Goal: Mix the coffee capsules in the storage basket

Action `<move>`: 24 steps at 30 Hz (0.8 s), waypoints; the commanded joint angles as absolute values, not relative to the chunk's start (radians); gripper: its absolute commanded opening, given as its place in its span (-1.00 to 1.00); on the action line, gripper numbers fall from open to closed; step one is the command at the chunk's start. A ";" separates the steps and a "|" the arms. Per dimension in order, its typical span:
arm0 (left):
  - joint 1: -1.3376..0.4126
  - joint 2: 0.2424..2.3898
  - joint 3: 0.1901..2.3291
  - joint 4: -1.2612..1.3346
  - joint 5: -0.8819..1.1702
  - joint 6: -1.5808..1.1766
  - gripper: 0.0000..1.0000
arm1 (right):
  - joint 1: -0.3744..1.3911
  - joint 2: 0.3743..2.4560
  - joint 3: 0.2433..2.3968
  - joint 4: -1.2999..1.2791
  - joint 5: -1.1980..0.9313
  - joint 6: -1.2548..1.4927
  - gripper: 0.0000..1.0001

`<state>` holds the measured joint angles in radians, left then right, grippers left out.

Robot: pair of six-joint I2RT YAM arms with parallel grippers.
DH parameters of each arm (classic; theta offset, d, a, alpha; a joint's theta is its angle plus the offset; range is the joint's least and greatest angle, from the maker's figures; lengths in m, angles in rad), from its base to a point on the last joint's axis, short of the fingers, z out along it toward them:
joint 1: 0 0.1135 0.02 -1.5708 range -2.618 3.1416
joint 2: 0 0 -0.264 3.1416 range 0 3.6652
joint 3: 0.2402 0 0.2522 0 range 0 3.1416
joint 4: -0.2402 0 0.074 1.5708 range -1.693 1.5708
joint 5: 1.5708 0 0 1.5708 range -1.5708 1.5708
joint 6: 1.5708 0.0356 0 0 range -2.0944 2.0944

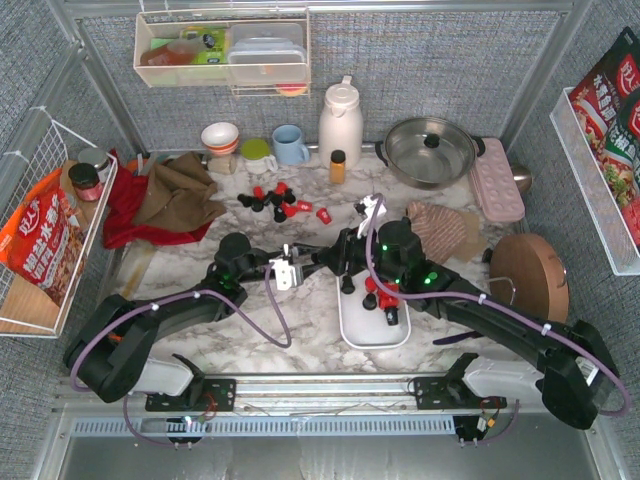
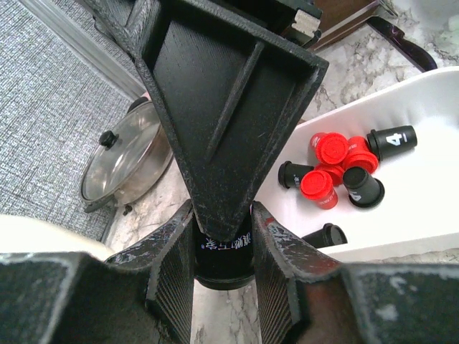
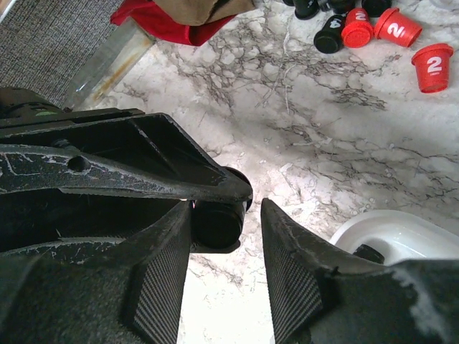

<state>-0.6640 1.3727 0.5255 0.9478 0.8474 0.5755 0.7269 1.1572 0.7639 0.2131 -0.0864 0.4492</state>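
My left gripper [image 2: 224,279] is shut on a black coffee capsule [image 2: 224,261] high above the marble, by the storage basket's [image 1: 372,338] far left corner. My right gripper [image 3: 226,272] straddles that same capsule [image 3: 215,226] with its jaws open: one pad is near it and a gap shows on the other side. In the top view both grippers, the left one [image 1: 340,268] and the right one [image 1: 355,255], meet over the capsule [image 1: 347,284]. Several red and black capsules [image 2: 337,168] lie in the white basket [image 2: 423,236]. More loose capsules [image 1: 275,200] sit on the table behind.
A red cloth [image 1: 125,215] under a brown cloth [image 1: 175,190] lies at the left. An amber bottle [image 1: 337,166], white jug [image 1: 340,120], lidded pot [image 1: 430,150] and pink box [image 1: 497,180] stand at the back. A round wooden board [image 1: 528,275] is at the right.
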 commanded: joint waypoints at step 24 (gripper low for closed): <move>-0.678 1.369 0.537 0.932 0.818 0.571 0.05 | 0.730 1.152 0.747 0.238 -0.052 0.456 -1.00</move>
<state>-0.6754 1.3727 0.5293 0.9115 0.8288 0.5758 0.7311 1.1622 0.7521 0.2199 -0.0849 0.4591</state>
